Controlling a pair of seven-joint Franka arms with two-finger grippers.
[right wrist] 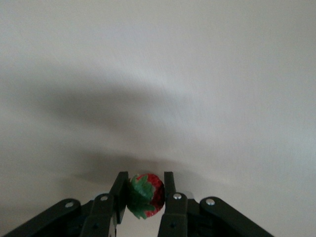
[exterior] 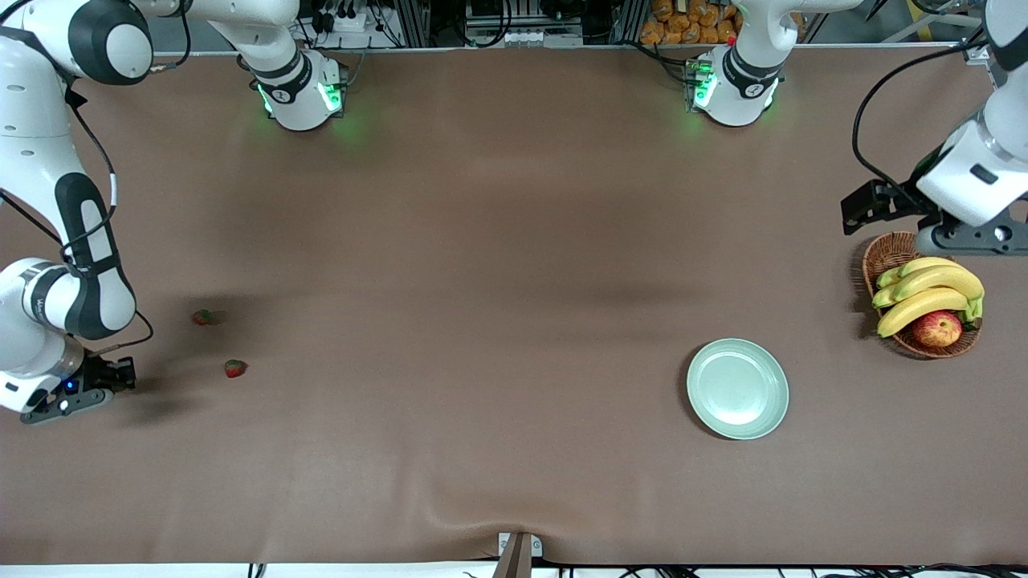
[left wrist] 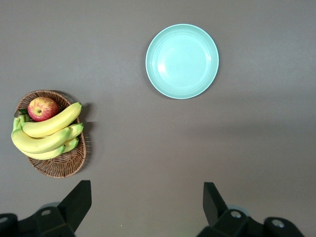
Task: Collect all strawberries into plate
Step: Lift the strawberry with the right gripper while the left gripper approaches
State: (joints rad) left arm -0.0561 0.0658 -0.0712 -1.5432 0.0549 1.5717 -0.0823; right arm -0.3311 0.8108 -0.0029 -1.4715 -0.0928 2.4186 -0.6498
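Our right end effector [right wrist: 144, 197] grips a strawberry [right wrist: 145, 195] low at the right arm's bench end. Two strawberries [exterior: 206, 318] lie nearby. Our left end effector [left wrist: 147, 207] waits released above the basket [exterior: 890, 255], plate [exterior: 737, 388] bare.

You had a brown cloth [exterior: 498, 265] covering the whole table, wrinkled at its edge nearest the front camera. Along the robots' edge stood metal racking [exterior: 514, 20] with cables and orange packets [exterior: 691, 22].

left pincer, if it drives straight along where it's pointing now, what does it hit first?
Most likely bare tablecloth. The open left pincer points straight down between the wicker basket and the plate; neither sits between its fingers. Depth is unclear.
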